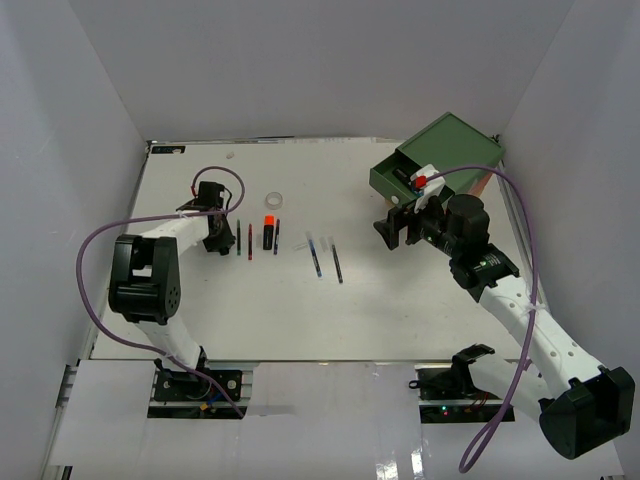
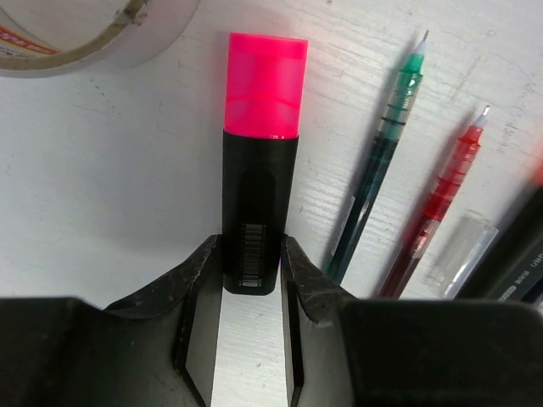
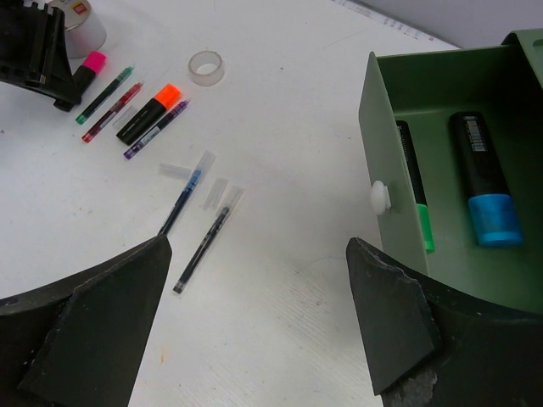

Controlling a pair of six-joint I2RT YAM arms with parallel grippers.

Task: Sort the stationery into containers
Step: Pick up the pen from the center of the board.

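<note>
Blue-capped marker (image 3: pixel 485 182) and green-capped marker (image 3: pixel 416 199) are laid in the green drawer (image 3: pixel 373 110); the pink-capped marker (image 2: pixel 254 170) is clamped on the tabletop (image 2: pixel 102 212) by the left end effector (image 2: pixel 252 254), the right end effector (image 3: pixel 259 246) is spread empty; pens (image 3: pixel 182 199) are left

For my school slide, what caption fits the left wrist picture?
Left end effector straddling a pink-capped marker, green pen and red pen lying alongside.
</note>
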